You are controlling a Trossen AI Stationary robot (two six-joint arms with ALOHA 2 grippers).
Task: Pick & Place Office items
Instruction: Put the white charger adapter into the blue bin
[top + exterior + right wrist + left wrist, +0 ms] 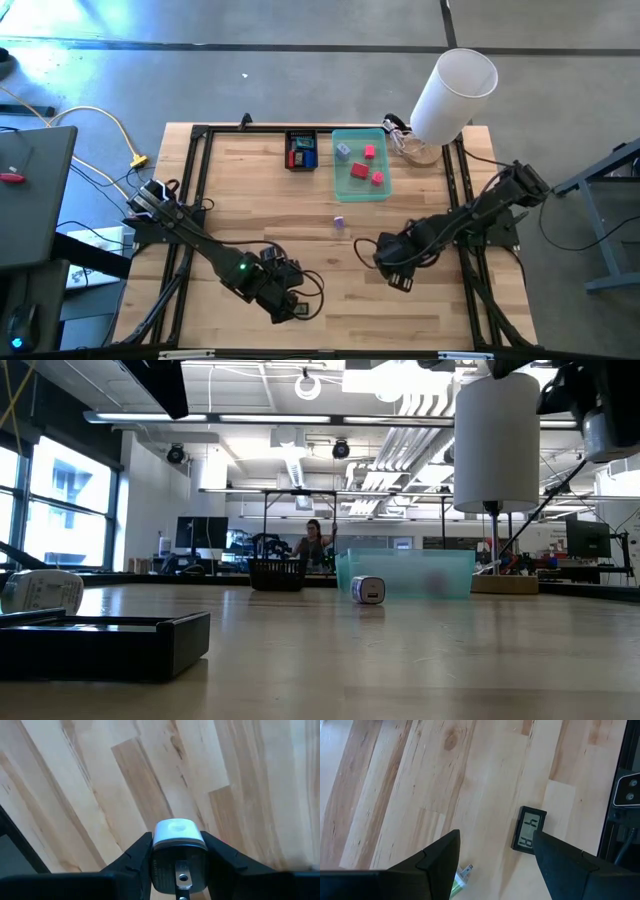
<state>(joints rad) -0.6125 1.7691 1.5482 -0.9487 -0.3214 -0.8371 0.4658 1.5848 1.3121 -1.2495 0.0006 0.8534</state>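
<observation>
A small black plug-in charger with a white end [178,850] is pinched in the right gripper [178,865], above the wooden table [420,310]; it should be carried level to the translucent teal rectangular tray [352,188] and released low. The left gripper [495,865] hangs spread over the near edge

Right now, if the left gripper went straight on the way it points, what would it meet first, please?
Probably bare tabletop: the open left gripper points down at wood. A small black display and a green piece lie close by.
</observation>
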